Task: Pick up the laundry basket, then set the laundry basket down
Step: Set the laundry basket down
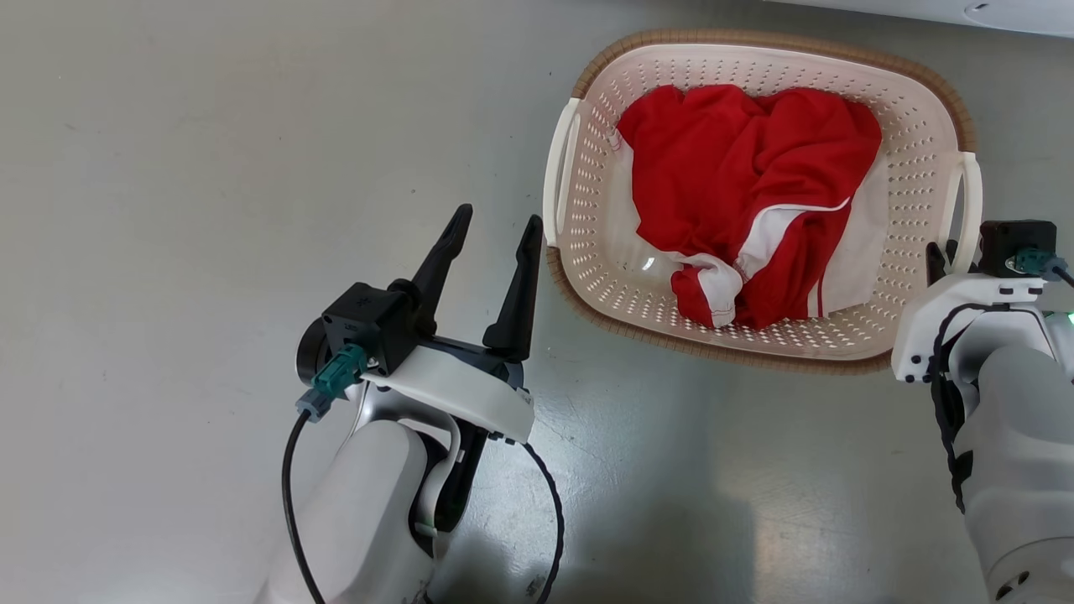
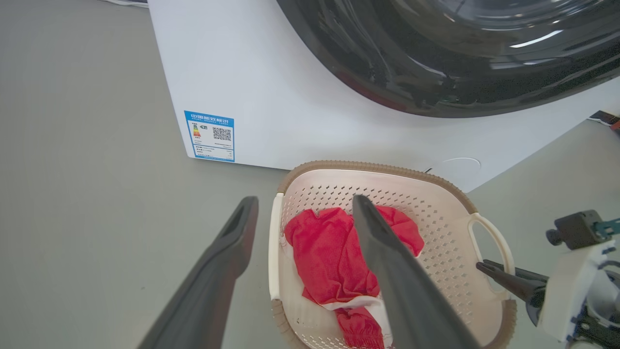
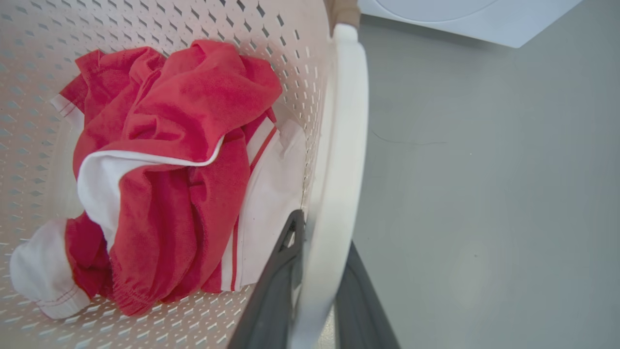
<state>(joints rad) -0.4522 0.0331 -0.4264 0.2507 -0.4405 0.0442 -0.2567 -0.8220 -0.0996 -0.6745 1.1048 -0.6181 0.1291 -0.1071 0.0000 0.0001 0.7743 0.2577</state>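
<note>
The laundry basket sits on the grey floor, cream with perforated walls and a brown rim, holding a red and white garment. My right gripper is shut on the basket's right white loop handle, one finger inside the loop and one outside. The head view shows this gripper at the same handle. My left gripper stands open just left of the left handle, close to it but apart. In the left wrist view that handle lies ahead between the spread fingers.
A white washer with a dark round door stands right behind the basket. Its edge shows at the head view's top right. Bare grey floor lies left of and in front of the basket.
</note>
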